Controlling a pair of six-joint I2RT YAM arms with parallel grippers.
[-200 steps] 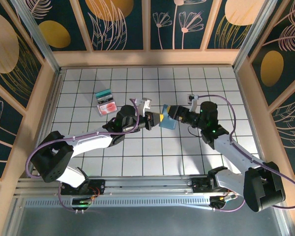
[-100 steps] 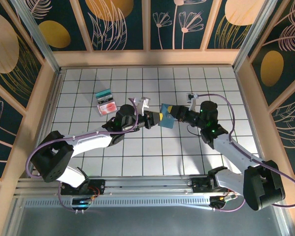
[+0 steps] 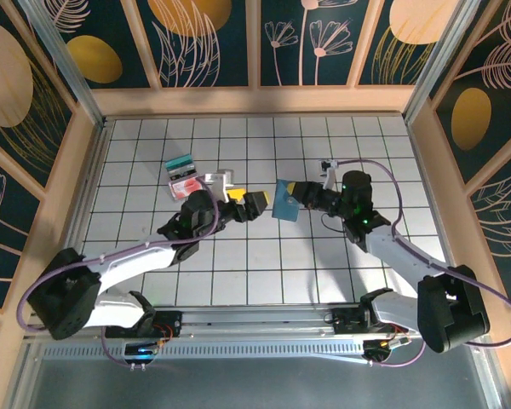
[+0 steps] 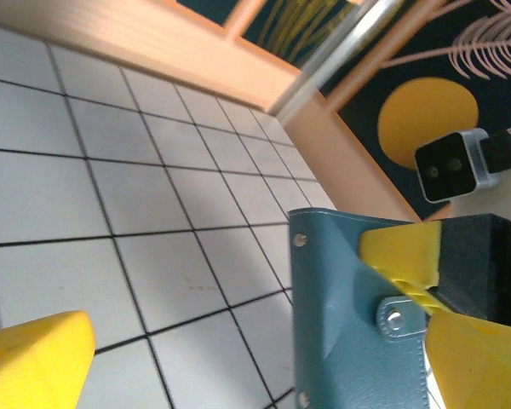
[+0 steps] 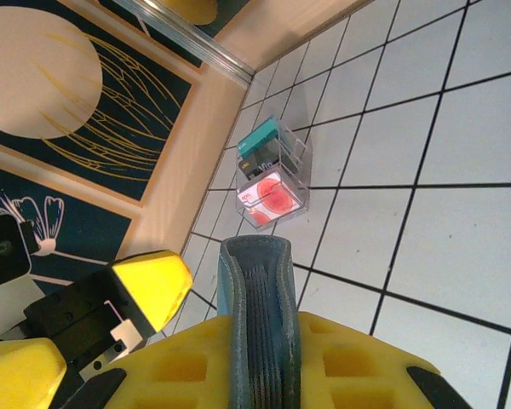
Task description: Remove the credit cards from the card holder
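Clamping the card holder (image 5: 254, 281) edge-on, the right pincer (image 3: 295, 197) is closed tight on it around mid-frame in the top view. It looks lifted off the tiled bench (image 3: 238, 281) with its free edge pointing at the other arm, probably so a card can be pulled straight out sideways. The left pincer (image 3: 248, 202) sits just left of it, apart and not touching, fingers spread wide with nothing between them, lined up on that free edge. Stacked layers show along the holder's edge in the right wrist view, but whether those are the credit cards is hard to tell. Upper left, a clear stand (image 3: 183, 176) holds a teal and red-pink pile, well apart.
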